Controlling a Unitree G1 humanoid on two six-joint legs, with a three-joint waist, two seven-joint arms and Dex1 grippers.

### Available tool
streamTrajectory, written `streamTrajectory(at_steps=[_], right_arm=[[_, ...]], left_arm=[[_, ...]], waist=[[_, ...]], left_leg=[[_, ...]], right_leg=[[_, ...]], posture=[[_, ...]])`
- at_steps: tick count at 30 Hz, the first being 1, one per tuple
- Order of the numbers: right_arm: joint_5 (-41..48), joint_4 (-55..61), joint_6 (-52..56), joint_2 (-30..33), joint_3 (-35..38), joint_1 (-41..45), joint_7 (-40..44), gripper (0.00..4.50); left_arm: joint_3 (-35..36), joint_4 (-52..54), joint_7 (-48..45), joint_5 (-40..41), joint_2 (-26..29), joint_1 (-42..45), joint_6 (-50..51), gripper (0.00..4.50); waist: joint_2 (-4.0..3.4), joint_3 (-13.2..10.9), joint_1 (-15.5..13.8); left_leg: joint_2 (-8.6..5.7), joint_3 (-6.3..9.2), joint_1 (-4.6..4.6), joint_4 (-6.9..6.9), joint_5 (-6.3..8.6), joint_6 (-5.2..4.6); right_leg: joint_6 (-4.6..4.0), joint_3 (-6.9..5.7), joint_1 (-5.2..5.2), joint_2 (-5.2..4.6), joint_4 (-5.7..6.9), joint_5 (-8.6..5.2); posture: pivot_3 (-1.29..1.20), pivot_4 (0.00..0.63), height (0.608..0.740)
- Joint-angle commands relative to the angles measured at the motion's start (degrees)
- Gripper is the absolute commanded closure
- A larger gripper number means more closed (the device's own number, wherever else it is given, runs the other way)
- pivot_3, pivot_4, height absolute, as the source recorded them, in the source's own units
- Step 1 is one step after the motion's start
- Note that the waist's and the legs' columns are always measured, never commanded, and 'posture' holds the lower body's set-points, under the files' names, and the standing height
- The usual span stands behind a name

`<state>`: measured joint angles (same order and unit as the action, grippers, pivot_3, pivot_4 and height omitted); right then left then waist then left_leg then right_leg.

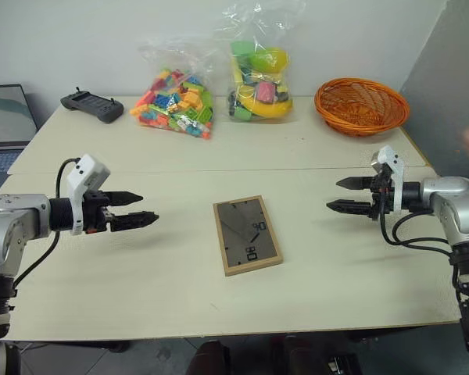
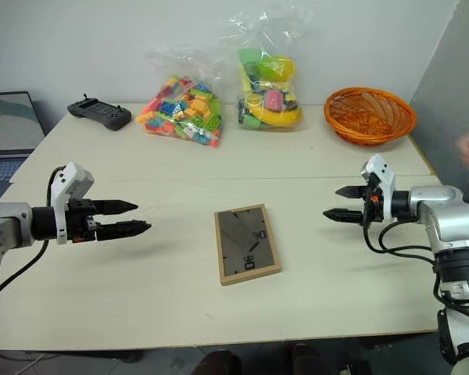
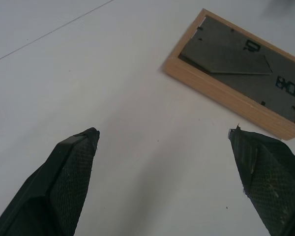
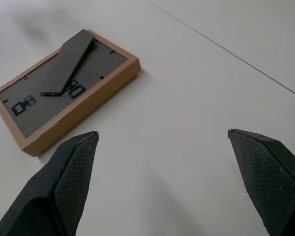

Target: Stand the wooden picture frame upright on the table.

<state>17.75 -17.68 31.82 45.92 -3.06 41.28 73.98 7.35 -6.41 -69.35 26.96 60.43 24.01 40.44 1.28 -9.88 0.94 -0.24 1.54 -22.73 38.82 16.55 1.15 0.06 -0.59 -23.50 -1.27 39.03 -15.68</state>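
The wooden picture frame lies flat, back side up, near the middle of the bench, on the near side of the seam line. Its dark backing shows the fold-out stand folded flat and small black clips.

The left gripper is held above the bench well to the left of the frame, its jaws spread wide and empty, pointing toward the frame. The right gripper is held above the bench well to the right of the frame, jaws likewise spread wide and empty, pointing toward it. The frame lies between the two grippers, touching neither. In each wrist view the frame sits ahead of the fingers, off to one side, apart from the fingertips.

No readable writing or brand marking can be made out on the frame back.

At the far side of the bench: a black controller, two clear bags of coloured toys, an orange basket.
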Motion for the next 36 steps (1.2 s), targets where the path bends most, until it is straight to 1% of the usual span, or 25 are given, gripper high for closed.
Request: streamTrajectory(at_steps=[1, 3, 5, 9, 12, 14, 16, 18, 20, 21, 22, 23, 25, 30, 32, 33, 36], right_arm=[[-0.4, 0.0, -1.3, 0.4, 0.3, 1.0, 0.4, 0.02], [-0.7, 0.7, -1.3, 0.3, 0.1, 0.3, -0.2, 0.02], [-0.8, 1.6, -1.1, 0.4, -0.1, 0.0, -0.2, 0.02], [-2.9, 0.7, -4.5, -0.3, -0.9, -0.6, -1.6, 0.02], [-3.5, 0.9, -4.6, -1.1, -1.1, -0.5, -2.6, 0.00], [-3.1, 1.2, -4.3, -1.1, -1.4, -0.2, -1.3, 0.00], [-3.1, 0.5, -4.7, -1.1, -1.7, 0.1, -0.7, 0.39], [-3.3, -0.1, -5.2, -1.2, -1.8, 0.2, -0.8, 0.77], [-3.7, -0.4, -5.6, -1.7, -2.3, 0.4, -1.1, 1.29], [-4.1, -0.8, -6.2, -2.0, -2.7, 0.6, -1.3, 1.50], [-4.5, -1.2, -6.7, -2.3, -3.0, 0.8, -1.6, 1.83], [-5.2, -1.9, -7.9, -2.7, -3.4, 0.8, -2.1, 2.00], [-6.6, -2.8, -9.7, -4.0, -3.8, 0.5, -4.0, 2.57], [-7.8, 2.0, -10.0, -8.2, -5.9, -3.2, -7.4, 3.90], [-8.5, 4.0, -10.0, -9.7, -6.8, -4.8, -8.8, 4.36], [-8.8, 5.1, -9.8, -10.5, -7.3, -5.7, -9.7, 4.44], [-8.4, 10.5, -7.2, -12.8, -8.9, -8.6, -11.4, 4.44]], left_arm=[[0.1, -0.7, 1.2, -1.6, -1.1, 1.9, -3.5, 0.00], [-0.1, -0.7, 3.3, -2.2, -2.5, 2.1, -3.8, 0.00], [-0.8, 0.4, 2.9, -3.3, -2.3, 1.1, -5.1, 0.00], [-0.2, 0.8, 2.9, -2.8, -3.3, 0.6, -5.7, 0.00], [0.0, 0.6, 2.5, -2.2, -3.8, 0.7, -5.9, 0.50], [-0.2, 1.0, 1.1, -2.2, -3.2, 0.6, -6.3, 0.95], [-0.4, 0.6, 1.0, -2.5, -3.4, 1.2, -6.7, 1.32], [-0.5, 0.1, 1.3, -2.7, -3.8, 1.7, -7.0, 1.78], [-1.2, 0.5, 0.4, -3.0, -3.8, 1.2, -7.5, 2.17], [-1.5, 0.8, 0.2, -3.1, -3.9, 0.8, -7.8, 2.41], [-1.7, 1.0, 0.2, -3.2, -4.0, 0.7, -8.0, 2.69], [-2.0, 1.2, 0.6, -3.2, -4.7, 0.9, -8.0, 2.84], [-3.1, 1.5, 1.8, -3.6, -6.4, 1.2, -8.5, 3.34], [-7.3, 2.7, 3.5, -6.3, -10.9, 0.5, -11.3, 4.49], [-8.8, 2.8, 4.5, -7.4, -12.9, 0.4, -12.4, 4.50], [-9.6, 2.7, 4.8, -7.9, -14.0, 0.4, -12.9, 4.50], [-12.7, 1.2, 5.6, -10.4, -17.3, 1.1, -15.3, 4.50]], waist=[[0.00, 0.0, 0.0], [0.01, 0.0, -0.1], [0.02, 0.0, -0.1], [0.01, 0.0, -0.1], [0.01, 0.0, -0.1], [0.01, 0.0, -0.1], [0.01, 0.0, 0.0], [0.01, 0.0, 0.0], [0.01, 0.0, -0.1], [0.01, 0.0, 0.0], [0.01, 0.0, 0.0], [0.01, 0.0, 0.0], [0.01, 0.0, 0.0], [0.02, 0.0, 0.0], [0.02, 0.0, -0.1], [0.02, 0.0, -0.1], [0.02, 0.0, -0.3]], left_leg=[[0.00, 0.00, 0.00, 0.00, 0.00, 0.00], [0.00, -0.01, 0.00, 0.01, 0.00, 0.00], [0.00, -0.01, -0.02, 0.03, 0.00, 0.00], [0.01, -0.02, -0.06, 0.03, 0.00, 0.00], [0.01, -0.02, -0.06, 0.03, 0.00, 0.00], [0.01, -0.02, -0.07, 0.03, 0.00, 0.00], [0.00, -0.02, -0.07, 0.03, 0.00, 0.00], [0.00, -0.02, -0.08, 0.03, 0.00, 0.01], [0.00, -0.01, -0.08, 0.04, 0.00, 0.00], [0.00, -0.02, -0.07, 0.04, 0.00, 0.00], [0.00, -0.02, -0.07, 0.04, 0.00, 0.00], [0.00, -0.02, -0.07, 0.04, 0.00, 0.00], [0.00, -0.03, -0.06, 0.04, 0.00, 0.00], [0.00, -0.02, -0.08, 0.07, -0.01, 0.01], [0.00, -0.02, -0.09, 0.07, -0.01, 0.02], [0.00, -0.02, -0.09, 0.09, -0.01, 0.01], [-0.01, -0.02, -0.10, 0.11, -0.01, 0.02]], right_leg=[[0.00, 0.00, 0.00, 0.00, 0.00, 0.00], [0.00, 0.00, 0.00, -0.01, 0.01, 0.00], [0.00, 0.02, -0.01, -0.02, 0.02, 0.00], [0.00, 0.03, -0.06, -0.01, 0.02, 0.00], [0.00, 0.02, -0.06, -0.01, 0.03, 0.00], [0.00, 0.02, -0.07, -0.01, 0.04, 0.00], [0.00, 0.02, -0.07, -0.01, 0.03, 0.00], [0.00, 0.02, -0.07, -0.01, 0.03, 0.00], [0.00, 0.01, -0.07, -0.01, 0.03, 0.00], [0.00, 0.02, -0.07, -0.01, 0.03, 0.00], [0.00, 0.02, -0.07, -0.01, 0.03, 0.00], [0.00, 0.02, -0.07, -0.01, 0.03, 0.00], [0.00, 0.02, -0.06, -0.01, 0.03, 0.00], [0.00, 0.02, -0.06, -0.01, 0.05, 0.00], [0.00, 0.03, -0.06, -0.01, 0.03, 0.00], [0.00, 0.03, -0.06, -0.01, 0.04, 0.00], [0.00, 0.04, -0.07, -0.01, 0.07, 0.01]], posture=[[0.00, 0.150, 0.740], [0.00, 0.150, 0.740], [0.00, 0.150, 0.740], [0.00, 0.150, 0.740], [0.00, 0.150, 0.740], [0.00, 0.150, 0.740], [0.00, 0.150, 0.740], [0.00, 0.150, 0.740], [0.00, 0.150, 0.740], [0.00, 0.150, 0.740], [0.00, 0.150, 0.740], [0.00, 0.150, 0.740], [0.00, 0.150, 0.740], [0.00, 0.150, 0.740], [0.00, 0.150, 0.740], [0.00, 0.150, 0.740], [0.00, 0.150, 0.740]])
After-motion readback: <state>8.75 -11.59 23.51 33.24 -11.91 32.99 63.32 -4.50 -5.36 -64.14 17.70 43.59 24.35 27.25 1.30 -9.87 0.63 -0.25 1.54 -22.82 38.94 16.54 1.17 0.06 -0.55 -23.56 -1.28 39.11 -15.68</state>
